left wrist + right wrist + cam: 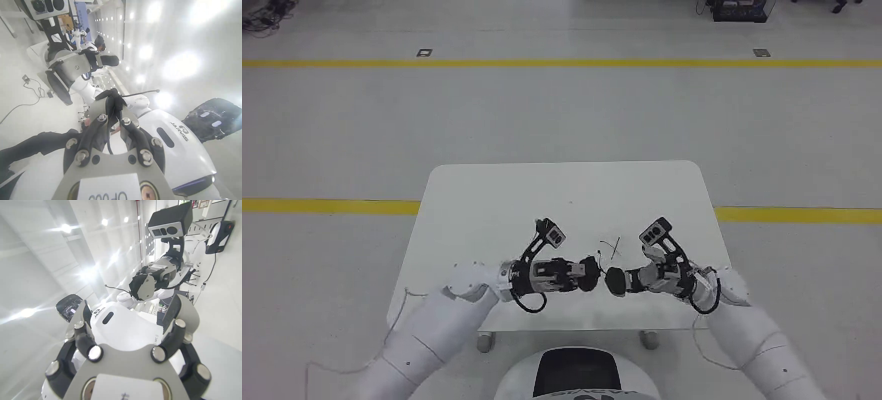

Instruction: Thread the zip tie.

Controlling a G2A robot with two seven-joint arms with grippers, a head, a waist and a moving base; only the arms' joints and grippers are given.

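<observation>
**Zip Tie Clamped in Left Gripper**

The left gripper (113,97) has its fingers pressed together on a thin black plastic zip tie (140,93). The strap's free end projects sideways past the fingertips. The right gripper (130,303) faces the left gripper at close range with its fingers spread apart. Both grippers hang above the near middle of the white rectangular table (562,190).
</observation>
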